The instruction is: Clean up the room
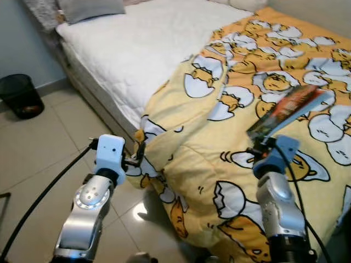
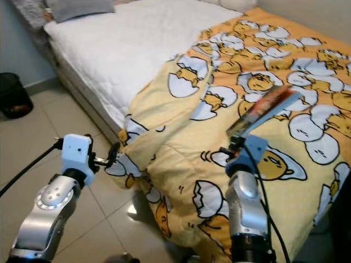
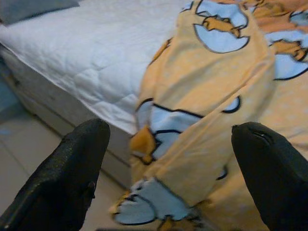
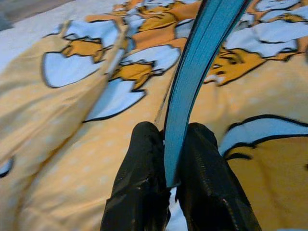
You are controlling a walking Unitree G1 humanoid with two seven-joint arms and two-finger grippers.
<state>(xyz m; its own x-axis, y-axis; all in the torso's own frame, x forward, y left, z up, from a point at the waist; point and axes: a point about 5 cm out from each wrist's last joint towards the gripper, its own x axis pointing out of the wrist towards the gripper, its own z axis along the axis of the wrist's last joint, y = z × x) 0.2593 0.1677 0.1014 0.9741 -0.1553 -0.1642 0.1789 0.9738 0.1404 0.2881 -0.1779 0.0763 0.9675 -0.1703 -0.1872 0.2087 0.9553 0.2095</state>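
Two silver arms reach over the bed's edge — one book held, one blanket hanging off the mattress.

Right end effector (image 4: 166, 185) is clamped on the lower edge of a single thin book (image 1: 290, 109), which stands tilted above the yellow blanket (image 1: 219, 181) without resting on it; its two black fingers (image 4: 139, 178) press either side of the blue page edge. Left end effector (image 3: 168, 173) hangs spread wide, holding nothing, just beside the blanket's drooping corner at the side of the bed (image 1: 142, 60). One grey pillow (image 1: 90, 8) lies at the head of the bare white mattress — one black bin (image 1: 21, 96) stands on the tiled floor (image 1: 38, 153), well apart.
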